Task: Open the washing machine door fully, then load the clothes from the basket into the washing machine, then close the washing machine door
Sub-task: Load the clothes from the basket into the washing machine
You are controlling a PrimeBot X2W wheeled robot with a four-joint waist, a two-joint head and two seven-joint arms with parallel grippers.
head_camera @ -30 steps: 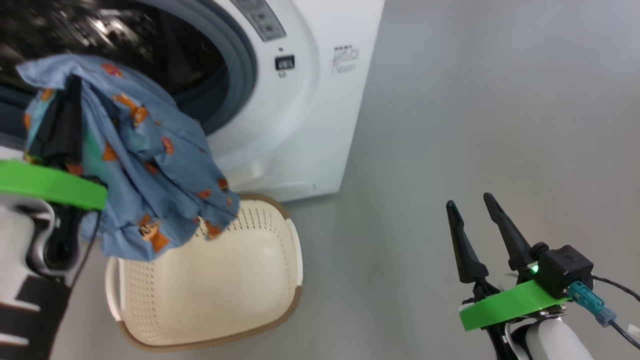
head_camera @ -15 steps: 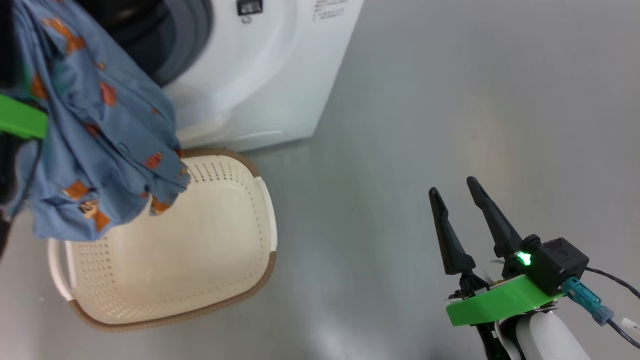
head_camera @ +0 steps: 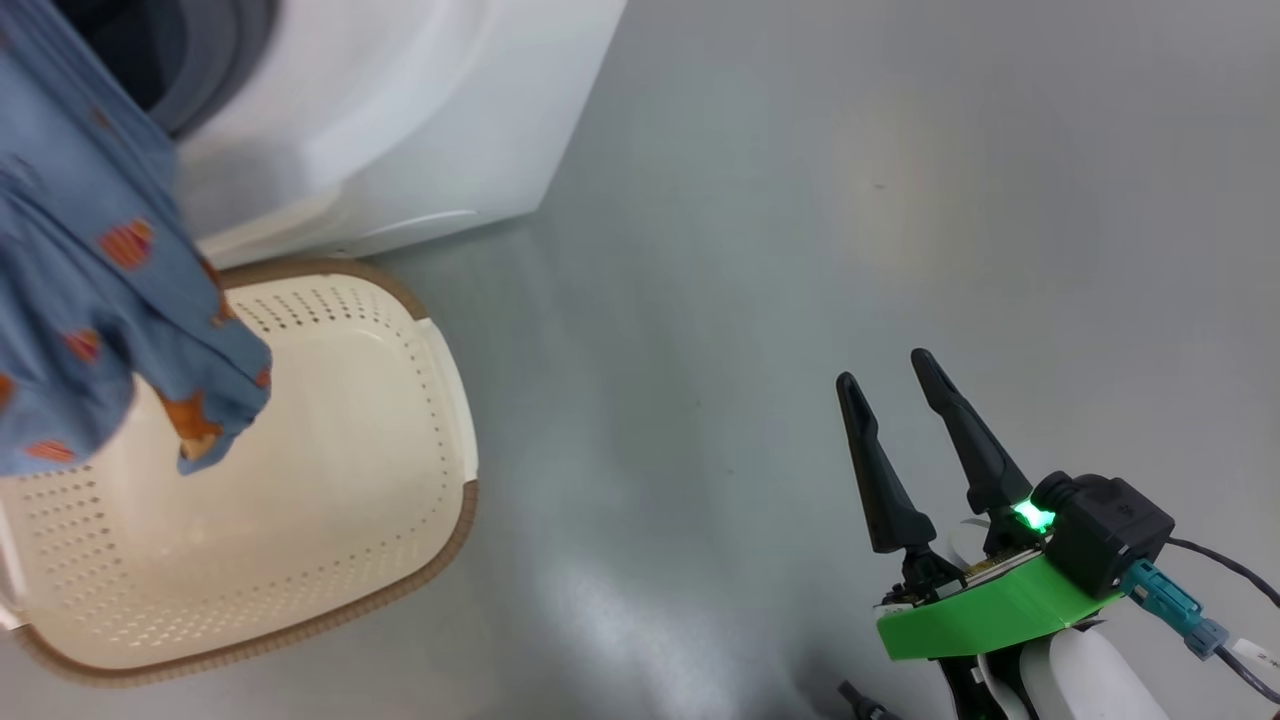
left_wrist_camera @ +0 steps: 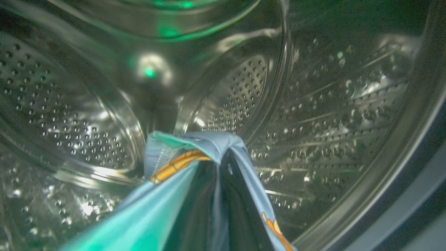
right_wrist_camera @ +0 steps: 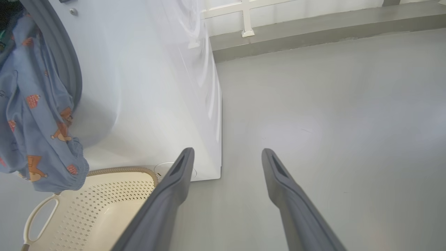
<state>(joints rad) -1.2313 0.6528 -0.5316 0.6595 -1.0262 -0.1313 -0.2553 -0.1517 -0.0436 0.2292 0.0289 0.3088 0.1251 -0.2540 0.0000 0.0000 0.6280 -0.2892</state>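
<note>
1. Jaws of the left gripper (left_wrist_camera: 223,174) are being kept clenched on the clothes (left_wrist_camera: 195,144). In the left wrist view the blue fabric is being draped over the dark fingers (left_wrist_camera: 237,202), so their tips are being hidden.
2. Jaws of the right gripper (head_camera: 885,368) are being held spread wide, with nothing between them. This gripper is being shown at 4 o'clock in the head view, above the grey floor (head_camera: 800,200).
3. The clothes are being carried at the mouth of the washing machine (head_camera: 400,120). Their gripped end is being held inside the perforated steel drum (left_wrist_camera: 313,104), which is being seen all round it in the left wrist view.
4. The rest of the clothes is being left hanging out past the grey gasket (right_wrist_camera: 68,66), at 9 o'clock in the right wrist view. The lowest fold is being dangled over the basket (head_camera: 330,480).
5. The basket is being shown at 8 o'clock in the head view, on the floor just before the machine's front, which is being shown at 11 o'clock. Whether the hem is touching the basket cannot be told.
</note>
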